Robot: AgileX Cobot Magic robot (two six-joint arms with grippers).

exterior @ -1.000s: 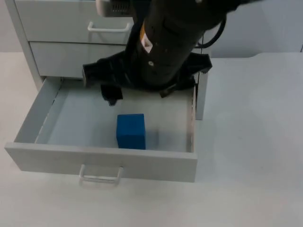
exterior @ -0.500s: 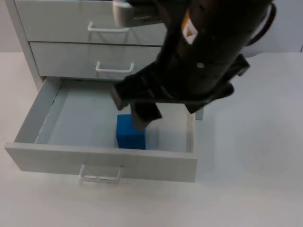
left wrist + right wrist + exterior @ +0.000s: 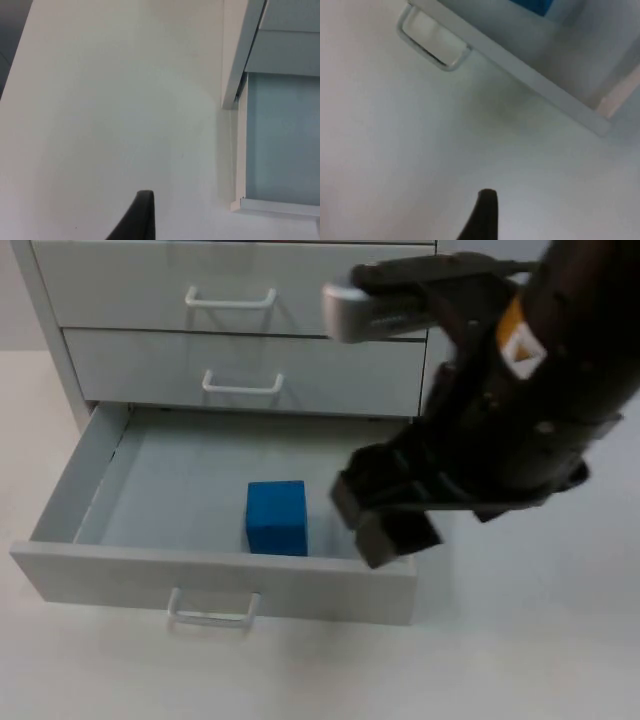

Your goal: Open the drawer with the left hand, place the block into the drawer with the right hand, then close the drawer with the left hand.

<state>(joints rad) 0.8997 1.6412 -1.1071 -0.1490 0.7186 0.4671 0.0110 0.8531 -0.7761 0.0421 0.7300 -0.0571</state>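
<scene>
The blue block (image 3: 276, 518) sits inside the open bottom drawer (image 3: 150, 570), near its front wall, with nothing touching it. So the placing step looks done, and the closing step is next. The right gripper (image 3: 385, 520) hangs above the drawer's front right corner, empty, fingers apart as far as the top view lets me judge. The left gripper (image 3: 137, 220) waits over bare worktop (image 3: 110, 125) beside the cabinet's left side; whether it is wide or narrow I cannot tell. The next move calls for the right arm clearing out and the left gripper reaching the drawer handle (image 3: 212, 610) to push it shut
</scene>
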